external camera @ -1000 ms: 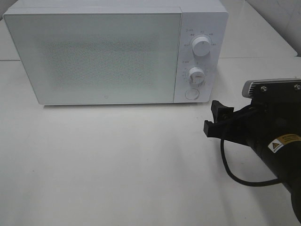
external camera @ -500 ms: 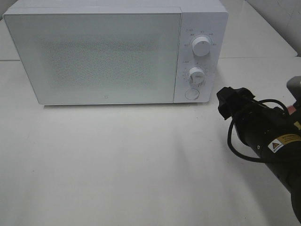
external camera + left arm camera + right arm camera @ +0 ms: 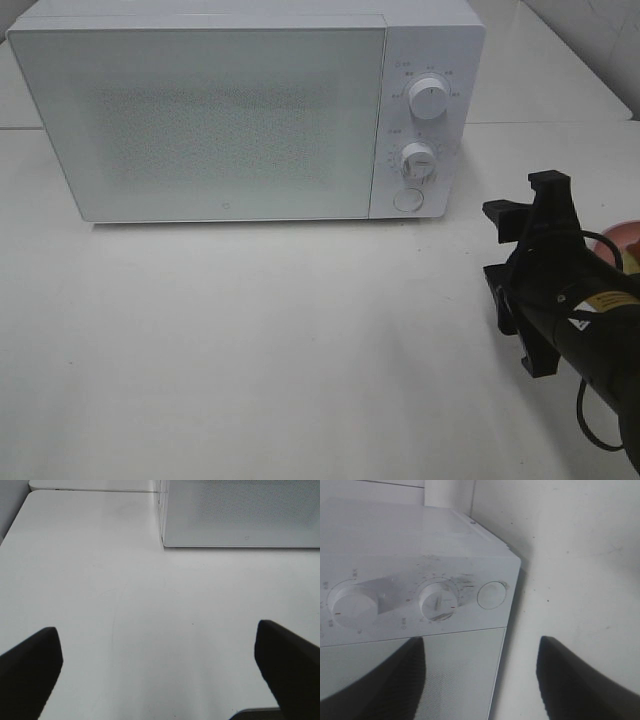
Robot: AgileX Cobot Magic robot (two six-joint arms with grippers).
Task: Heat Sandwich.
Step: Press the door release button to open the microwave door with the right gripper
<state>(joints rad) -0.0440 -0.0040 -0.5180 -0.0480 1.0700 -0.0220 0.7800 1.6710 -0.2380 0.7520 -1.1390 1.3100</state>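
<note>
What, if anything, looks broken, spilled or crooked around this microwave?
Nothing stands out. The microwave stands square with its door shut, the table shows no spills, and a pink plate is partly hidden by the right arm.

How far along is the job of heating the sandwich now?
Done: nothing that shows. The microwave door is shut, and the plate sits outside, to its right, half hidden by the right arm; part of the sandwich shows on it. In hand: the right gripper, open and empty, faces the knobs. The left gripper hangs open, empty. Left: open the door, put the sandwich in, shut it, set the knobs.
</note>
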